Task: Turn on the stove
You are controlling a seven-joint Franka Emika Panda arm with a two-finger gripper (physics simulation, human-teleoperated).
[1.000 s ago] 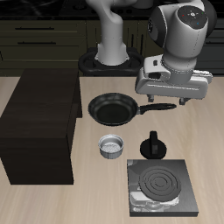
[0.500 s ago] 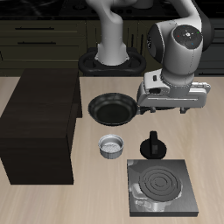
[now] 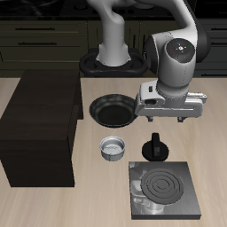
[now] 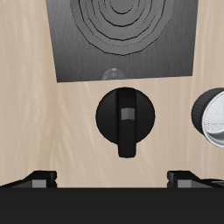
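The stove (image 3: 164, 189) is a flat dark-grey slab near the table's front edge, and its spiral burner (image 3: 163, 186) is grey, not glowing. It also shows in the wrist view (image 4: 79, 52). A black round knob with a raised bar (image 3: 155, 146) stands at the slab's back edge; the wrist view shows it too (image 4: 127, 119). My gripper (image 3: 164, 119) is open and empty. It hangs above the knob and slightly farther back. In the wrist view the gripper (image 4: 114, 179) has its fingertips (image 4: 39, 178) spread wide, with the knob just beyond them.
A small metal bowl (image 3: 114, 148) sits beside the knob and also shows in the wrist view (image 4: 213, 118). A black frying pan (image 3: 113, 110) lies behind it, its handle under my gripper. A large dark-brown cabinet (image 3: 40, 129) stands at the table's side.
My gripper has come down and forward toward the knob, staying open. Nothing on the table has moved.
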